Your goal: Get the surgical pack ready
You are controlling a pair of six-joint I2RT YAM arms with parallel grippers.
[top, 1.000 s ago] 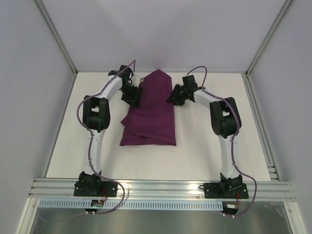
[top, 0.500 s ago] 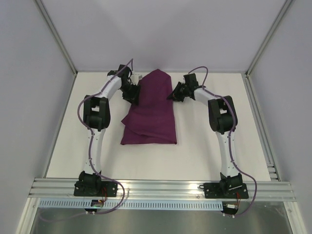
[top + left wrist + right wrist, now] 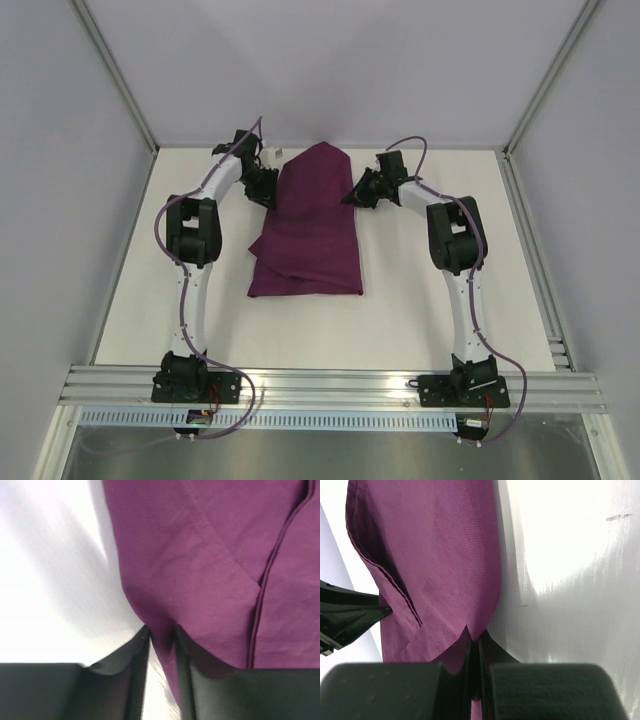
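1. You see the large dark purple cloth (image 3: 310, 235) lying on the white table (image 3: 430, 300), between the two arms and more toward the far side.
2. Its near part is a wide, roughly rectangular bundle with a straight near edge. Its far part becomes narrower and ends in a rounded tip close to the far edge of the table.
3. The cloth is folded in several layers. In the wrist views you can see hemmed edges (image 3: 260, 595) running across its surface.
4. Your left gripper (image 3: 268, 190) is at the left edge of the narrow far part, low over the table.
5. In the left wrist view its two black fingers (image 3: 132, 652) stand one on each side of a fold at the cloth edge. There is a small gap between them, and the fold sits in this gap at the tips. Lower in the gap the white table shows through. I cannot tell whether the fingers press the fabric.
6. Your right gripper (image 3: 352, 197) is at the right edge of the same narrow part, opposite the left one, with the cloth between them.
7. In the right wrist view its fingers (image 3: 492, 655) are clenched together with no visible gap. The cloth edge goes in between the tips, so this gripper is grasping the cloth.
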